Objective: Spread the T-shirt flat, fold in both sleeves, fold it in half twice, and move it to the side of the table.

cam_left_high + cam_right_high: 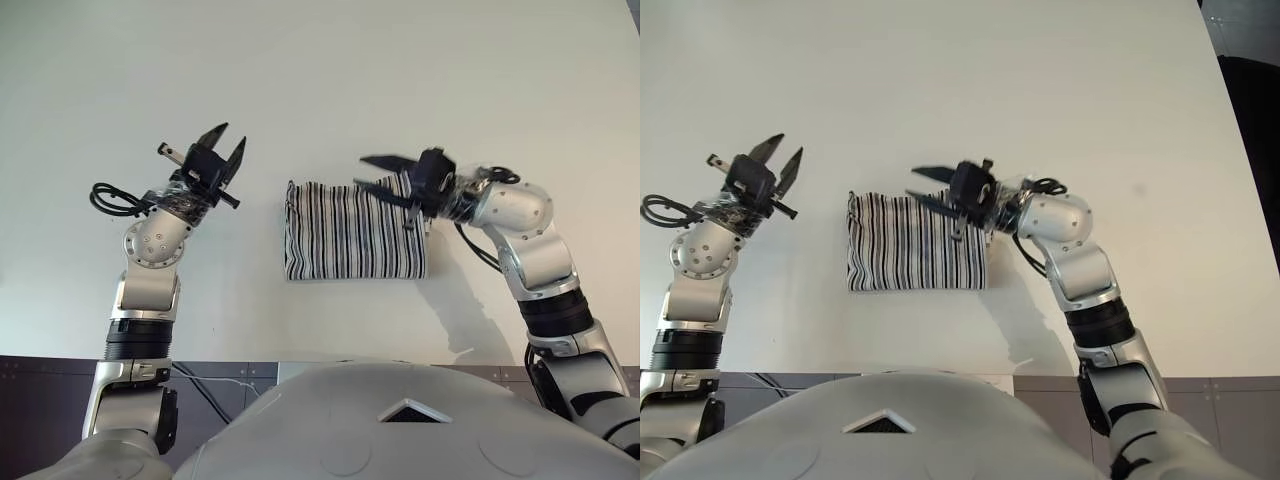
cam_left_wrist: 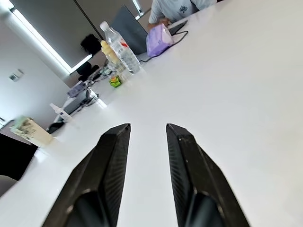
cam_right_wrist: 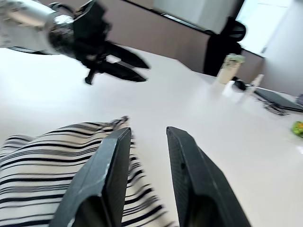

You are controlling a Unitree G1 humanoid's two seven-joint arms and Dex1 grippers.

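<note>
The right claw [image 1: 362, 171] is released, with its two fingers spread apart and nothing held. It hangs over the far edge of the T-shirt [image 1: 345, 235], toward the right corner; I cannot tell if it touches the cloth. The left claw [image 1: 232, 135] is released too. It is raised above the table [image 1: 420, 70], well apart from the shirt on the left.

The shirt lies near the middle of the table as a compact striped rectangle. So I judge the folds are done and the move to the side is the step in hand. To do it well, the right claw should pinch all layers of the thick edge together, not just the top one. Then it should carry the bundle low, so that nothing opens out.

The head views give the full outline of the shirt and both arms. The right wrist view adds the close detail: striped cloth under one finger [image 3: 102, 175], with a slightly puffed corner. The left wrist view adds bottles [image 2: 120, 47] at the far end of the table.
</note>
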